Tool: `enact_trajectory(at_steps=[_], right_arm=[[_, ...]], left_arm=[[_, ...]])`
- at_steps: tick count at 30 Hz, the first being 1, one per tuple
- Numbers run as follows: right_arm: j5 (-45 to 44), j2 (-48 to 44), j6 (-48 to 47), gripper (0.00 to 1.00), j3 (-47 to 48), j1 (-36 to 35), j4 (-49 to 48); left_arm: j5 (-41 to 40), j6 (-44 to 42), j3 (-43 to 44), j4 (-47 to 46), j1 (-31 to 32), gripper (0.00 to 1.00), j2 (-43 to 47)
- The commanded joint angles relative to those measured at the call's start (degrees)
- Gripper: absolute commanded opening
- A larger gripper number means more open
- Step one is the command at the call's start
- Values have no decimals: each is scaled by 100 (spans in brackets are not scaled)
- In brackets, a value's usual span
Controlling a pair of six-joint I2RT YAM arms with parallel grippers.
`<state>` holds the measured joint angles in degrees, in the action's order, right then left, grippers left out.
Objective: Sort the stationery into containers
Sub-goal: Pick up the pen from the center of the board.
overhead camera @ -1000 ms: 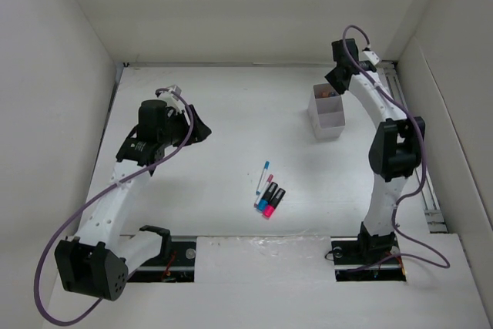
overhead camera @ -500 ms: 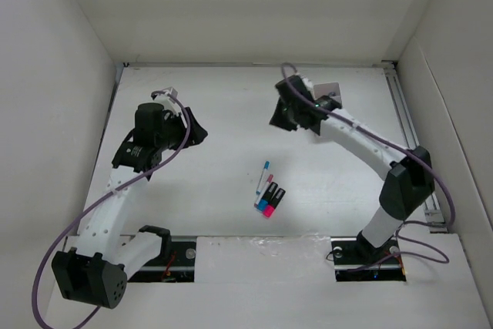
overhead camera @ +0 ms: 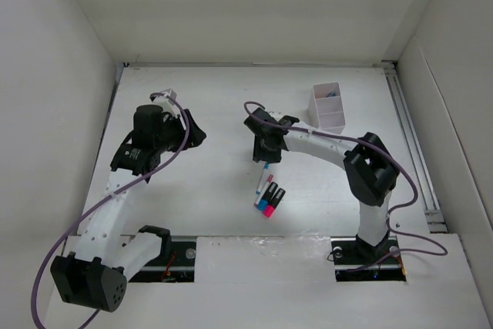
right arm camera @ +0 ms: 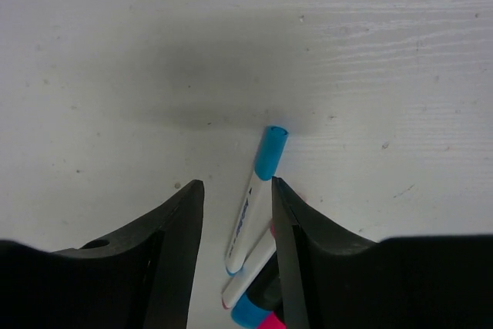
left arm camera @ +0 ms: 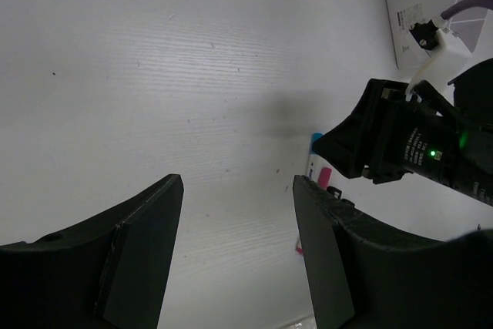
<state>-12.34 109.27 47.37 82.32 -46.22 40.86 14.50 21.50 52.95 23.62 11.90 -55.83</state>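
As viewed from the right wrist camera, found right end effector (overhead camera: 264,156) poised over the thin pen (right arm camera: 259,179), partway open with one finger to each side of the barrel, nothing held. Cannot tell whether the fingertips touch the bench (overhead camera: 200,190) yet. Left end effector (overhead camera: 196,135) likewise partway open and empty, hanging toward the left edge, well apart from the stationery.

Located pen cluster toward the near edge, about mid-width: blue-capped pen with a second thin pen (right arm camera: 248,271) just beside its lower end, then two black markers (overhead camera: 271,199) with blue and pink ends, lying side by side and touching. Located white three-compartment box (overhead camera: 330,119) near the far right corner. Some small coloured bits in its far compartment, too small to name.

Handling estimate for the pen: light, stiff, smooth round plastic, so likely to roll or squirt out of a pinch. Best gripped across the barrel just below the blue cap, clear of the neighbours crowding the other end. Close gently and squarely; no crushing risk expected. Watch for dragging the second pen along.
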Motion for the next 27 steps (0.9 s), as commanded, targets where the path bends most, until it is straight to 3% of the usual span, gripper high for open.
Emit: enact_trajectory(at_steps=[1, 11, 16, 21, 27], right_arm=[[-331, 102, 176, 46, -6, -37, 150], [-375, 489, 430, 39, -111, -37, 36], [-252, 603, 483, 28, -164, -37, -139], [-172, 657, 588, 2, -86, -37, -201], [-409, 86, 589, 0, 722, 296, -184]], left_arm=[[-44, -75, -39, -41, 23, 56, 152], [62, -75, -39, -41, 23, 56, 152], [62, -75, -39, -41, 23, 56, 152], [62, -75, -39, -41, 23, 56, 152], [237, -75, -39, -155, 23, 56, 91]])
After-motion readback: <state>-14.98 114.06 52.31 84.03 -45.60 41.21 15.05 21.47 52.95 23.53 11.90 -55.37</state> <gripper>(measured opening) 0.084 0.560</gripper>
